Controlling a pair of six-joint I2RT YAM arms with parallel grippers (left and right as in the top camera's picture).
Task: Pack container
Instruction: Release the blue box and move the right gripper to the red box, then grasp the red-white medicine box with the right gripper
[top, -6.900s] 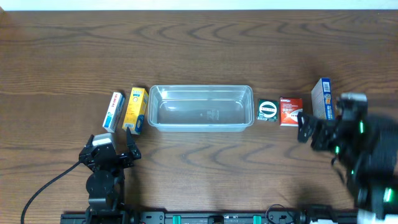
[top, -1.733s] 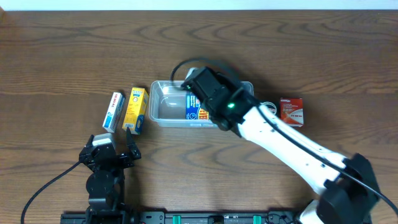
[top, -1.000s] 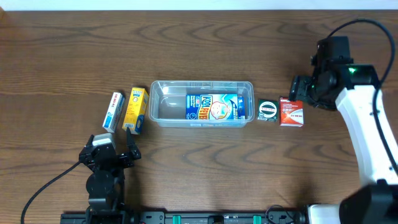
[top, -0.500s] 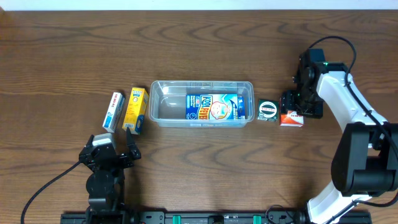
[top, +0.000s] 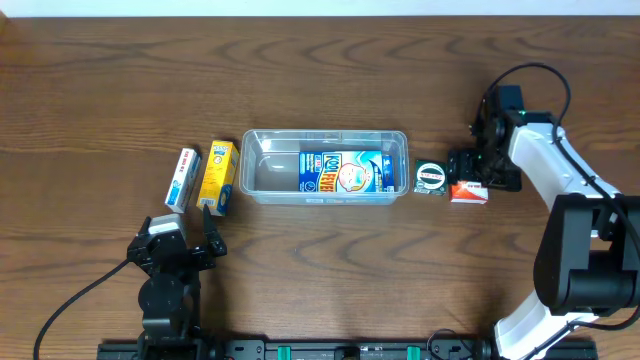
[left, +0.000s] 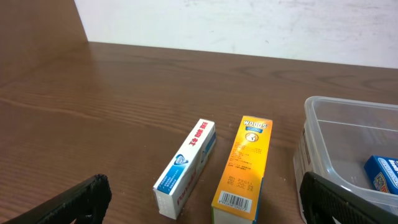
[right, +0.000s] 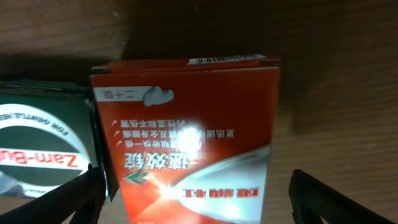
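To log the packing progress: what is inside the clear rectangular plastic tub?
One blue cardboard box lies flat in the right part of the clear rectangular plastic tub; its left part shows only bare floor. Anything beneath the box is covered.

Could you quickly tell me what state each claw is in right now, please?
Left claw: open, holding nothing.
Right claw: open, fingers either side of the red box, not yet closed on it.

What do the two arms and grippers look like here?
The right arm has white links with black joints and a black cable looping over it; the right gripper is black. The left arm and left gripper are all black, a second cable trailing from the wrist.
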